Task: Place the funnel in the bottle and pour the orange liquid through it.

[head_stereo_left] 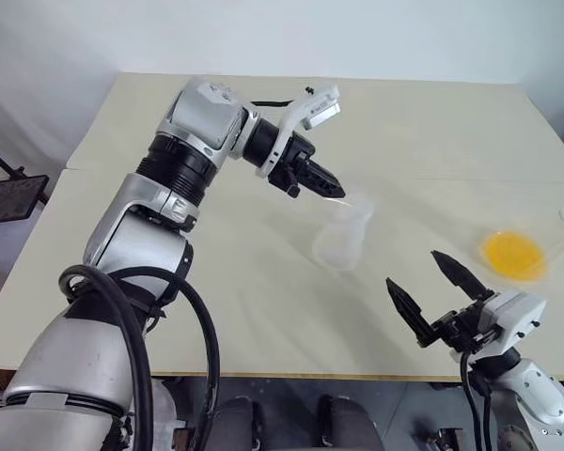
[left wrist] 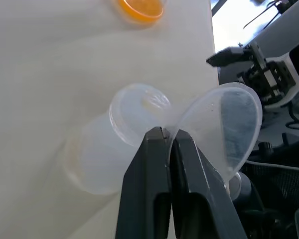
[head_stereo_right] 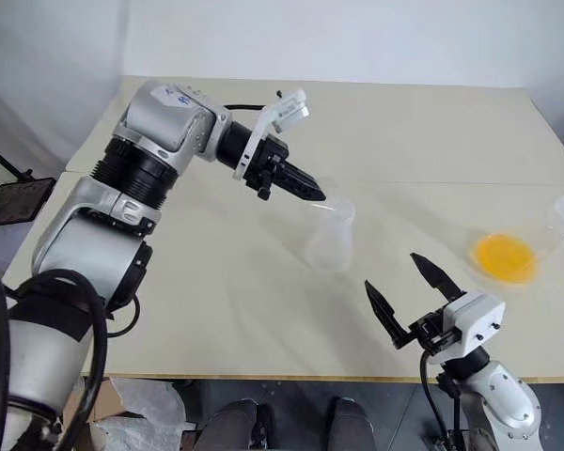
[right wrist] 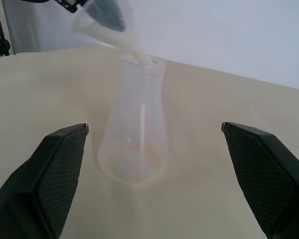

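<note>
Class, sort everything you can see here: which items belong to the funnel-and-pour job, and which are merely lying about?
Belong to the job:
- funnel, pinched by the left gripper
- bottle
- orange liquid, in a wide clear vessel
- right gripper, open

Lying about:
- dark stand beside the table

A pale cream table [head_stereo_left: 263, 310] fills the scene under soft, even light. Behind its far edge hangs a plain white backdrop [head_stereo_left: 357, 38]. A dark stand [head_stereo_left: 9, 193] sits far left.
</note>
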You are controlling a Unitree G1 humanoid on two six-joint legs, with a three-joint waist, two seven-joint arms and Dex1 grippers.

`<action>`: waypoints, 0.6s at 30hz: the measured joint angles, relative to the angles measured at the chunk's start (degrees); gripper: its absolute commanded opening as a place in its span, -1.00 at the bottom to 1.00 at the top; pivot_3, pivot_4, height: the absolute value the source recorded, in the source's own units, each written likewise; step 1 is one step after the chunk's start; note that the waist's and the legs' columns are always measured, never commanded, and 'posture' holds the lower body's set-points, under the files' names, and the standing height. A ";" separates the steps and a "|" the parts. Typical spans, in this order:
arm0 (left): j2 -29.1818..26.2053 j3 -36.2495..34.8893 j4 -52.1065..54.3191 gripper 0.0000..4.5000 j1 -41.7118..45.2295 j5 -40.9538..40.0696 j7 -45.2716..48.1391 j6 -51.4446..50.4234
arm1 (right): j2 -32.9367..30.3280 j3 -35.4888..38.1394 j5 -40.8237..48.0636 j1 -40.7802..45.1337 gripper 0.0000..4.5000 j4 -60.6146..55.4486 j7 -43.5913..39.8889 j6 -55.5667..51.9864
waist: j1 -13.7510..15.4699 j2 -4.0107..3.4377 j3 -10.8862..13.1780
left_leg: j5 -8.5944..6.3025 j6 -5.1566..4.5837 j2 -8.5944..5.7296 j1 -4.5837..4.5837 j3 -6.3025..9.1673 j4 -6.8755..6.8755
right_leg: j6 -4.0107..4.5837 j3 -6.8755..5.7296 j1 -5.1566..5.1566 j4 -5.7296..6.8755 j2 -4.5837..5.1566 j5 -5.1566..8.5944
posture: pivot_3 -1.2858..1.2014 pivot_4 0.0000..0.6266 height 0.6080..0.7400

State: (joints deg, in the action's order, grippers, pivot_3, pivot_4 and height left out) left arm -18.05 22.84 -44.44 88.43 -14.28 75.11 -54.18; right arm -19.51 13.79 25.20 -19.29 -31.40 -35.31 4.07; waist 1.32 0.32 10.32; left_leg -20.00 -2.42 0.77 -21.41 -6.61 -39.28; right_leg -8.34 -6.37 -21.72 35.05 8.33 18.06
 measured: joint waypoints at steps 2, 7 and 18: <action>0.53 -1.14 -0.81 -0.32 0.27 0.22 -0.15 1.37 | 0.13 -0.08 -0.23 0.07 1.00 0.00 0.18 0.55 | -0.02 0.00 0.00 | 0.00 0.00 0.00 0.00 0.00 0.00 | 0.00 0.00 0.00 0.01 0.00 0.00 | 0.03 -0.52 1.00; 2.64 -5.58 -1.37 0.41 0.16 0.13 -2.30 5.47 | 1.00 -1.70 -1.33 0.02 1.00 0.00 0.75 1.07 | 0.00 0.00 0.00 | 0.00 -0.01 0.01 0.00 0.01 -0.01 | 0.00 -0.01 -0.01 0.01 0.02 0.00 | 0.03 -0.52 1.00; -0.09 -18.07 8.45 0.99 -15.18 -5.15 0.26 19.13 | 0.61 -1.68 -1.75 0.67 1.00 0.26 1.26 2.13 | -0.46 -0.03 -0.02 | 0.00 0.00 0.10 0.06 0.04 -0.02 | 0.01 -0.01 -0.07 0.24 0.02 0.00 | 0.03 -0.52 1.00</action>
State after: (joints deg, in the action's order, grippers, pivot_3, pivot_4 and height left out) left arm -18.14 4.77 -35.99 73.26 -19.42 75.37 -35.05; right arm -18.90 12.11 23.46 -18.62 -31.14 -34.05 6.19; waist 0.86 0.28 10.30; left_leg -20.00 -2.42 0.87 -21.36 -6.57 -39.30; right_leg -8.33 -6.38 -21.78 35.29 8.36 18.06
